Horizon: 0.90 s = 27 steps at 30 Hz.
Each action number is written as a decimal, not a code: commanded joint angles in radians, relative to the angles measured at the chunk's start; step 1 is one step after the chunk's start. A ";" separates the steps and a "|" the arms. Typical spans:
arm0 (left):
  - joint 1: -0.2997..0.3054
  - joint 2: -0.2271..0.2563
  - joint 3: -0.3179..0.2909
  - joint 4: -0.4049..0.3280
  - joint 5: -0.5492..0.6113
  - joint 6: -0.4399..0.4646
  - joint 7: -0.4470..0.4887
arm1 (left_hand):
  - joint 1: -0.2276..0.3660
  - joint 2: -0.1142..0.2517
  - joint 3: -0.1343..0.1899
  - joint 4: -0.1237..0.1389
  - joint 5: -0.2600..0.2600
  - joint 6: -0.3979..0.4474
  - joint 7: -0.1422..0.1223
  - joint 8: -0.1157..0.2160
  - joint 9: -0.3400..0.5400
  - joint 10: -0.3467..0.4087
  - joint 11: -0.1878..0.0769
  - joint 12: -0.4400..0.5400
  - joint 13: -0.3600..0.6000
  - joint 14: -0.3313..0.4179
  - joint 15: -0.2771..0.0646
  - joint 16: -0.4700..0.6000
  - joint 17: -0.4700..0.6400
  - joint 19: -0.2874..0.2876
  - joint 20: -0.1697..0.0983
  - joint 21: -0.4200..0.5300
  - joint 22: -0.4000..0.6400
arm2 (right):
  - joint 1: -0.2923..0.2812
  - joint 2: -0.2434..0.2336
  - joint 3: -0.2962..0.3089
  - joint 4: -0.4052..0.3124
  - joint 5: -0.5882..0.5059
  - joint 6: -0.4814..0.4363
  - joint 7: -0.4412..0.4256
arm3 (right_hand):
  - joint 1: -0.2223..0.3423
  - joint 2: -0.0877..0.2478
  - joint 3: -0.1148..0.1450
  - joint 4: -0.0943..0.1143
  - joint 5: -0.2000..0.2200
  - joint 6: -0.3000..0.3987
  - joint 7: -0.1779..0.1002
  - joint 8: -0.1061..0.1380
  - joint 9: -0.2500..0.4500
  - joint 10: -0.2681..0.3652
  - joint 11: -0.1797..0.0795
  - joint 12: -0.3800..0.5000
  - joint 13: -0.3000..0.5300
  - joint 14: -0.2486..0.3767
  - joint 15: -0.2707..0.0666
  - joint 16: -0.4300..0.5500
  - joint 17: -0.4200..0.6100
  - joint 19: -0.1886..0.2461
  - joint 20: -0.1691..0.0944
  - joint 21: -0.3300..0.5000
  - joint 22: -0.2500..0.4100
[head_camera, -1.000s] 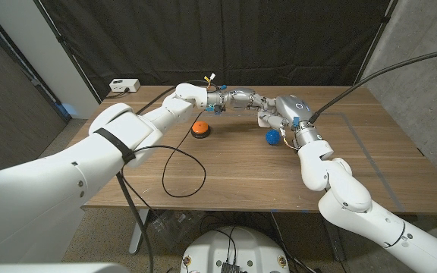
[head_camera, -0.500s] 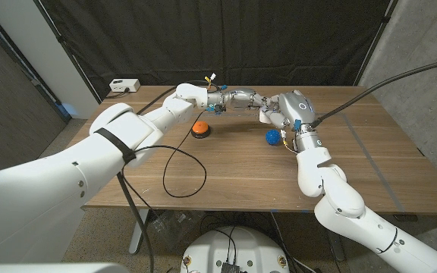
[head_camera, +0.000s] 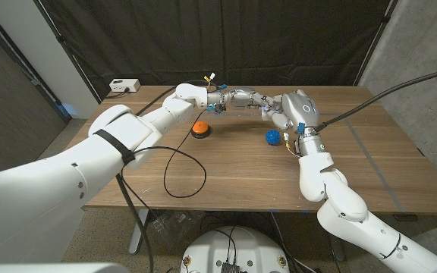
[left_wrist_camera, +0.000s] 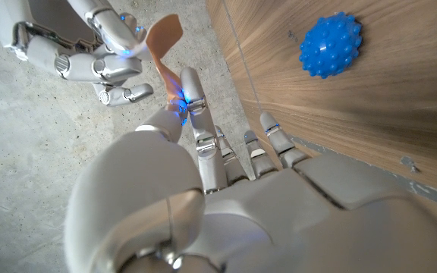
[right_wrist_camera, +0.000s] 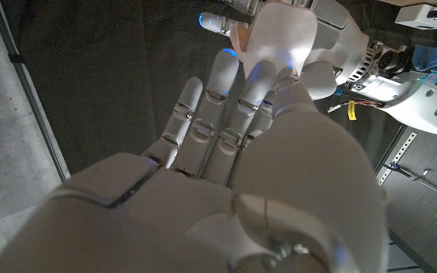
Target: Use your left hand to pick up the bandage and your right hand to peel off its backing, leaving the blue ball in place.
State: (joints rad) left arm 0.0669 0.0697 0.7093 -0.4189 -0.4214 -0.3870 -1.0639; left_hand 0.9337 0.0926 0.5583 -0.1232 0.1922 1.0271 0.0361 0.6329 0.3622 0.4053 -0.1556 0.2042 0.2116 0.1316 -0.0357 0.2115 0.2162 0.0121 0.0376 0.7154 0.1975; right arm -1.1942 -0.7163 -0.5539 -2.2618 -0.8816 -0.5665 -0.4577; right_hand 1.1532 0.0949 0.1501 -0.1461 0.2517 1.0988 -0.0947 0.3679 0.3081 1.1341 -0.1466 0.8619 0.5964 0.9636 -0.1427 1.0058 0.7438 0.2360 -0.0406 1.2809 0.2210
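Fingers (left_wrist_camera: 190, 95) of left hand (left_wrist_camera: 203, 163) pinched bandage (left_wrist_camera: 163, 39) aloft; right hand (head_camera: 273, 111) fingers at it, grip unclear. Backing peel unconfirmed; ball (head_camera: 272, 136) untouched on surface (head_camera: 234, 174).

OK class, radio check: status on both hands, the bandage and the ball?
Left hand pinching bandage, raised above table. Right hand fingers on the bandage's far end; backing not visibly off. Blue ball on table, untouched. Nothing in the way.

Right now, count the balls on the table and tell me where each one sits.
1. A blue ball lies on the table below the right hand, right of the orange button. The arms might hide others.
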 commanded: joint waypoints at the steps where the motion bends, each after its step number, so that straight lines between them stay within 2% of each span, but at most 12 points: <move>1: 0.032 0.031 -0.008 -0.071 -0.014 0.025 0.016 | 0.001 -0.005 0.009 -0.002 0.007 -0.002 0.004 0.006 0.001 0.004 -0.007 0.009 0.002 0.004 -0.030 0.004 0.002 -0.005 0.001 0.007 0.003 | -0.044 0.030 0.018 0.007 -0.025 0.016 -0.115 | 0.016 -0.002 -0.001 0.002 0.008 0.011 0.001 0.004 0.002 0.011 0.001 0.007 0.000 0.011 -0.087 -0.002 0.006 -0.005 -0.045 0.011 0.002; 8: 0.064 0.067 -0.007 -0.157 -0.023 0.058 0.028 | 0.000 -0.005 0.011 -0.003 0.007 -0.004 0.005 0.008 0.001 0.005 -0.007 0.009 0.002 0.004 -0.030 0.004 0.002 -0.004 0.000 0.010 0.003 | -0.063 0.063 0.023 0.024 -0.039 0.017 -0.195 | 0.017 -0.002 -0.006 0.004 0.010 0.013 -0.001 0.005 0.002 0.012 -0.005 0.011 0.006 0.018 -0.087 -0.004 0.013 -0.008 -0.046 0.025 -0.001; 27: 0.124 0.141 -0.001 -0.307 -0.048 0.109 0.068 | -0.003 -0.007 0.014 -0.002 0.007 -0.003 0.004 0.011 -0.002 0.006 -0.006 0.010 0.002 0.005 -0.031 0.005 0.002 -0.004 -0.001 0.015 0.002 | -0.079 0.097 0.013 0.025 -0.092 -0.021 -0.235 | 0.016 -0.003 -0.015 0.009 0.013 0.014 -0.003 0.005 0.002 0.012 -0.009 0.010 0.006 0.027 -0.087 -0.013 0.025 -0.016 -0.046 0.046 -0.008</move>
State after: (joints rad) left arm 0.1593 0.1724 0.7052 -0.6501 -0.4564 -0.3017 -1.0174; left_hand 0.9336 0.0924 0.5660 -0.1226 0.1922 1.0234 0.0398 0.6404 0.3603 0.4075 -0.1578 0.2042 0.2114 0.1317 -0.0357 0.2115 0.2161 0.0121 0.0376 0.7229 0.1975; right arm -1.2606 -0.6410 -0.5380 -2.2417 -0.9464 -0.5679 -0.6549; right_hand 1.1662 0.0871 0.1418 -0.1378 0.2593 1.1062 -0.0979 0.3658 0.3088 1.1391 -0.1524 0.8696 0.5997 0.9798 -0.1481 0.9944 0.7623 0.2241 -0.0357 1.3214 0.2136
